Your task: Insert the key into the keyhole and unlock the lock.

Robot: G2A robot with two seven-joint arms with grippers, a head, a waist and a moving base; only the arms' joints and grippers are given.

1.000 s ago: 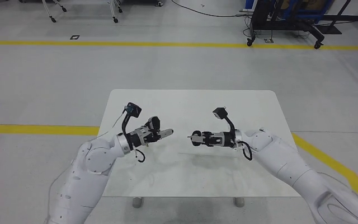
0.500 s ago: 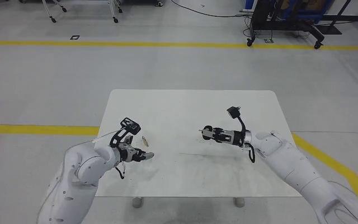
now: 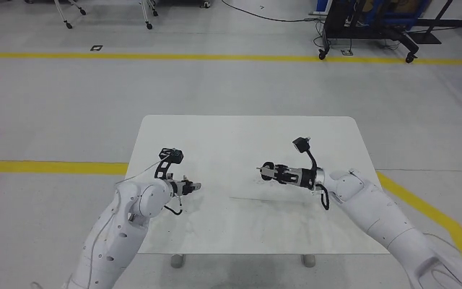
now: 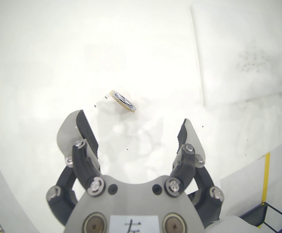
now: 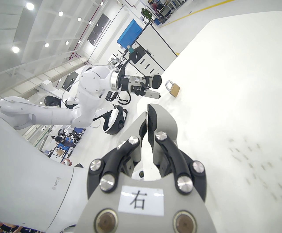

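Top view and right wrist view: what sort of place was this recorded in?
Probably a factory-style robotics test hall: yellow lane lines on a grey floor, a wheeled equipment cart, and a high ceiling with rows of lamps.

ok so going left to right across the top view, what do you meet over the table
left gripper → key → right gripper; the padlock lies right at the left gripper's open jaws, so its place is unclear and it is left out

Bright overhead ceiling lamps (image 5: 15, 49) bleach the worktop (image 4: 66, 55) into glare; both wrist views bulge strongly at their edges.
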